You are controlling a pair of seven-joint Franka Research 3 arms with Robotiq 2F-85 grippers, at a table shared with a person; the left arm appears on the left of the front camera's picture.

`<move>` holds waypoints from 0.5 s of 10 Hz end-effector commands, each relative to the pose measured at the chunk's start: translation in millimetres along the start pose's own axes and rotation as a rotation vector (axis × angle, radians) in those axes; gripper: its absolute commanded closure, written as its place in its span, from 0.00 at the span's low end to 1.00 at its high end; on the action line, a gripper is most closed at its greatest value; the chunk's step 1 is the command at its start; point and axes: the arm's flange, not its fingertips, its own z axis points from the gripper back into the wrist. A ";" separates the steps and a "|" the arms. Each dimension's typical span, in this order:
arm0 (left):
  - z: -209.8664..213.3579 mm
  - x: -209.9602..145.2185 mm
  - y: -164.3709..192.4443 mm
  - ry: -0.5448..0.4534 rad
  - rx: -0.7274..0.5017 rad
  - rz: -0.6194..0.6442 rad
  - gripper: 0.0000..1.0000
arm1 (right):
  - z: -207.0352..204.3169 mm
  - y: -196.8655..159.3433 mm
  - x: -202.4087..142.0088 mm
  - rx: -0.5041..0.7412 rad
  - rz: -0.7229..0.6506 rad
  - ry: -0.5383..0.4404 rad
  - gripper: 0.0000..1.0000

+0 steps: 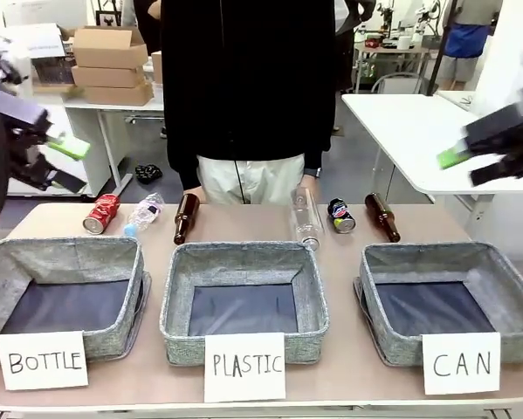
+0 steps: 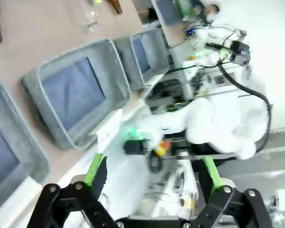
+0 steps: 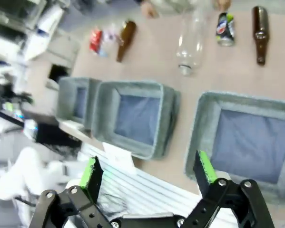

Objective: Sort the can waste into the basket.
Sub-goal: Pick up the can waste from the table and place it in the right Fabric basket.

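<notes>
A red can [image 1: 101, 213] lies on its side at the table's far left, also in the right wrist view [image 3: 95, 41]. The dark blue can [image 1: 340, 215] lies right of centre, beside a clear bottle, and shows as the blue can [image 3: 224, 28] near the right wrist view's top. The grey basket [image 1: 423, 253] carded "CAN" stands at the front right with nothing in it; the right wrist view has its rim [image 3: 237, 100] below the gripper. My left gripper [image 1: 69, 164] hovers open, high at the far left. My right gripper [image 1: 466, 168] hangs open, high at the right. Both hold nothing [image 2: 154, 175] [image 3: 149, 171].
Like baskets carded "BOTTLE" [image 1: 65, 249] and "PLASTIC" [image 1: 244, 253] stand left and centre. Two brown glass bottles [image 1: 185, 218] [image 1: 382, 216] and two clear plastic bottles [image 1: 306, 218] [image 1: 144, 213] lie along the far edge. A person [image 1: 244, 87] stands behind them.
</notes>
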 end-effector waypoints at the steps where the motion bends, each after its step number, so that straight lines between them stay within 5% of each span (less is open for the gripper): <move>1: 27.4 -0.9 53.0 -0.142 -0.054 0.409 0.00 | 17.9 -64.2 -57.1 0.250 -0.440 -0.393 0.00; 3: 69.7 -12.1 100.7 -0.325 -0.183 0.563 0.00 | 26.6 -81.3 -62.3 0.213 -0.463 -0.420 0.00; 4: 78.7 -12.5 104.5 -0.407 -0.141 0.548 0.00 | 65.2 -59.1 -8.5 0.131 -0.262 -0.179 0.00; 5: 69.2 -23.7 103.3 -0.203 -0.112 0.468 0.00 | 65.2 -59.1 -8.5 0.131 -0.262 -0.179 0.00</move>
